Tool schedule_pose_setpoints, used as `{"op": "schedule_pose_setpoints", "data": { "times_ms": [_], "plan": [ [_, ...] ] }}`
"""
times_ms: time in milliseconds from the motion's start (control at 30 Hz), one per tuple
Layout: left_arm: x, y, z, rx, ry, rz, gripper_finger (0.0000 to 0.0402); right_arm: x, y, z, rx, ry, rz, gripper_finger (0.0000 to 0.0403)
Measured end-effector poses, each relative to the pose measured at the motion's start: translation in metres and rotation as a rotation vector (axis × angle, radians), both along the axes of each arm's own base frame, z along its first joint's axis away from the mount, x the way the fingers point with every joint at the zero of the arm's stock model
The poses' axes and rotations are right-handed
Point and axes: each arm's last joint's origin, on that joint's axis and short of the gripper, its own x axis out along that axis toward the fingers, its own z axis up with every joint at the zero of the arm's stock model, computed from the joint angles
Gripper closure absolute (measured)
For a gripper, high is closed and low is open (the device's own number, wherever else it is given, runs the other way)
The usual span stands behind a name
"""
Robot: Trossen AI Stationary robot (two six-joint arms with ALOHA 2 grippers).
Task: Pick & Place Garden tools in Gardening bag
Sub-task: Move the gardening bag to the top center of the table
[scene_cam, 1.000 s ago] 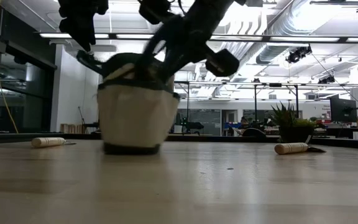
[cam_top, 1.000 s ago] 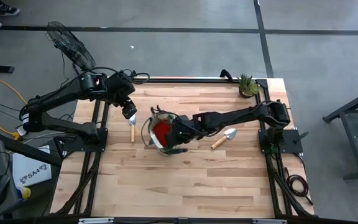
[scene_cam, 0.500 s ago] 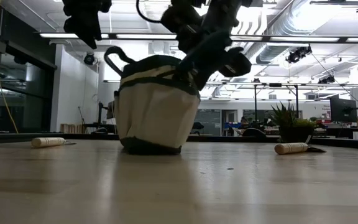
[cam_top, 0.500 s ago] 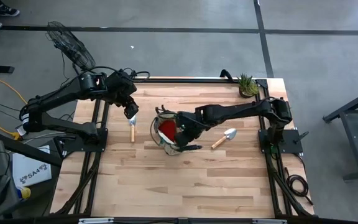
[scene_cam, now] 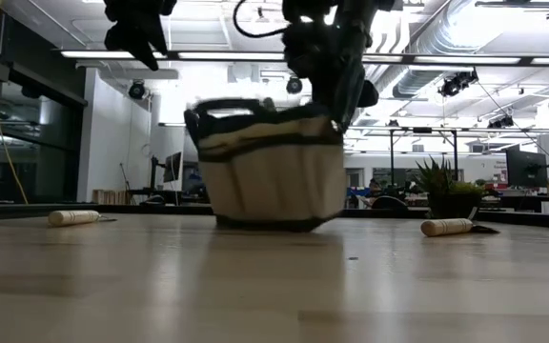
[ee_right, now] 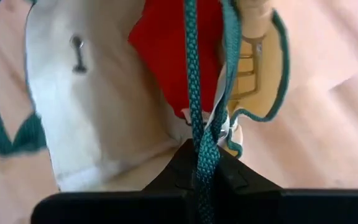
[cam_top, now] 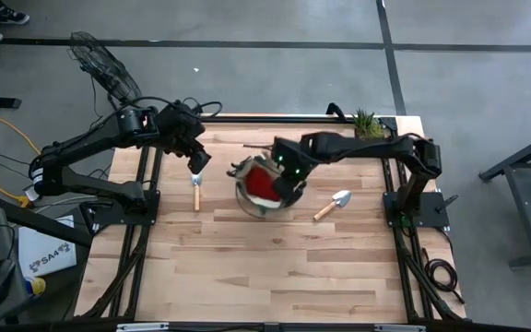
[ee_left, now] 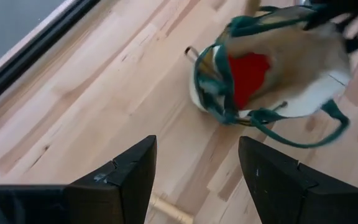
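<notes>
Nearest the front edge, bare wooden surface (cam_top: 275, 267). Mid-table sits the gardening bag (cam_top: 264, 184), upright, red cloth (cam_top: 264, 182) showing inside. The right gripper (cam_top: 289, 168) is at its rim, fingers pressed together on a green loop handle (ee_right: 196, 99). One trowel (cam_top: 331, 205) lies to the bag's right, well apart. On the bag's other side, another wooden-handled tool (cam_top: 196, 194) lies under the left gripper (cam_top: 194, 163), fingers (ee_left: 120, 180) spread, holding nothing. Farthest off, the potted plant (cam_top: 368, 124) in the corner.
</notes>
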Motion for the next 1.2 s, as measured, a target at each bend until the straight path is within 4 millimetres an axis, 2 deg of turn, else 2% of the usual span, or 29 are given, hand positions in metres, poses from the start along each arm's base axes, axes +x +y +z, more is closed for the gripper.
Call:
{"op": "schedule_pose_setpoints", "data": {
  "times_ms": [233, 667, 833, 1200],
  "plan": [
    [0.006, 0.001, 0.005, 0.002, -0.093, -0.014, 0.0179, -0.011, -0.032, 0.003, -0.07, 0.01, 0.124, 0.0399],
    [0.011, 0.003, 0.009, -0.005, -0.161, -0.013, 0.0179, -0.023, -0.076, 0.002, -0.182, 0.011, 0.309, 0.0399],
    [0.011, 0.003, 0.009, 0.0, -0.161, -0.009, 0.0179, -0.025, -0.086, 0.002, -0.232, 0.003, 0.388, 0.0399],
    [0.014, 0.004, 0.013, 0.022, -0.211, -0.005, 0.0179, -0.024, -0.096, -0.002, -0.194, -0.05, 0.399, 0.0399]
  ]
}}
